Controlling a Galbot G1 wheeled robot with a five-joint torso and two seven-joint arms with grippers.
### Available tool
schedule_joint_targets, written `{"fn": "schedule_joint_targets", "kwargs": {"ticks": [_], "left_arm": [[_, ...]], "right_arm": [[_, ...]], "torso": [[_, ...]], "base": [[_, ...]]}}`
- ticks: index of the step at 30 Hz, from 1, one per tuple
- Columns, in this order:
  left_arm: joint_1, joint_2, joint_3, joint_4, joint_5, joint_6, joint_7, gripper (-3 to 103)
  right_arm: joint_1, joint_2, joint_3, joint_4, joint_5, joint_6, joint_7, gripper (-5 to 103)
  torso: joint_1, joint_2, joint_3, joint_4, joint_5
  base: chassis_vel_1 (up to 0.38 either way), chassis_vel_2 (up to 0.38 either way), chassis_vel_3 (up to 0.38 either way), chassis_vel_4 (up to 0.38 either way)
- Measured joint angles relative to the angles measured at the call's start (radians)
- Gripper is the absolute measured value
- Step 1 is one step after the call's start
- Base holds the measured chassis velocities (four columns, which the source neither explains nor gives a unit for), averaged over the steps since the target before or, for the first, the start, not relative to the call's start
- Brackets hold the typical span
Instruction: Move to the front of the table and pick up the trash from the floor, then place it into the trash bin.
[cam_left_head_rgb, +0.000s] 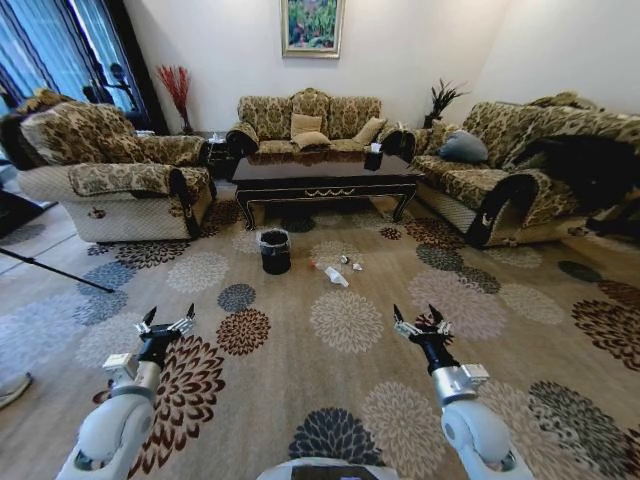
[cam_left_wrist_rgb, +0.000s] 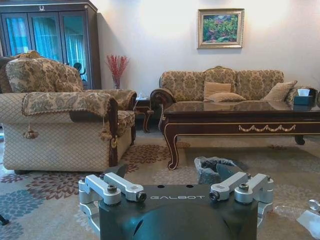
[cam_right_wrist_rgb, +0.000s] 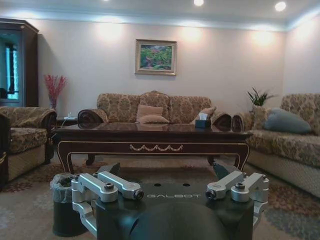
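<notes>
The dark glossy table (cam_left_head_rgb: 325, 178) stands ahead across the floor (cam_left_head_rgb: 300, 330), a flower-patterned carpet. In front of the table is the black trash bin (cam_left_head_rgb: 274, 250) with a liner bag. To its right lies the trash: a clear bottle (cam_left_head_rgb: 330, 274) and two small pieces (cam_left_head_rgb: 350, 263). My left gripper (cam_left_head_rgb: 167, 322) and right gripper (cam_left_head_rgb: 420, 320) are held low in front of me, both open and empty, well short of the trash. The left wrist view shows the table (cam_left_wrist_rgb: 240, 120), the bin (cam_left_wrist_rgb: 215, 170) and the bottle (cam_left_wrist_rgb: 311, 220). In the right wrist view are the table (cam_right_wrist_rgb: 152, 135) and bin (cam_right_wrist_rgb: 65, 200).
Patterned sofas flank the table: an armchair (cam_left_head_rgb: 110, 180) on the left, a sofa (cam_left_head_rgb: 310, 120) behind, another sofa (cam_left_head_rgb: 500, 180) on the right. A tissue box (cam_left_head_rgb: 373, 157) sits on the table. A thin black tripod leg (cam_left_head_rgb: 50, 268) crosses the carpet at left.
</notes>
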Motion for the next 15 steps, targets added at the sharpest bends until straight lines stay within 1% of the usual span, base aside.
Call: {"fn": "schedule_joint_targets", "kwargs": {"ticks": [12, 15], "left_arm": [[0.007, 0.001, 0.0, -0.003, 0.01, 0.003, 0.001, 100], [0.01, 0.0, -0.001, -0.006, 0.015, 0.006, 0.001, 100]], "right_arm": [[-0.02, 0.009, 0.002, 0.012, -0.006, 0.013, -0.014, 100], [-0.038, 0.021, -0.01, 0.025, -0.007, 0.013, -0.013, 100]], "torso": [[-0.019, -0.051, -0.032, 0.0, 0.0], [-0.023, -0.065, -0.042, -0.0001, 0.0]], "base": [[0.0, 0.0, 0.0, 0.0], [0.0, 0.0, 0.0, 0.0]]}}
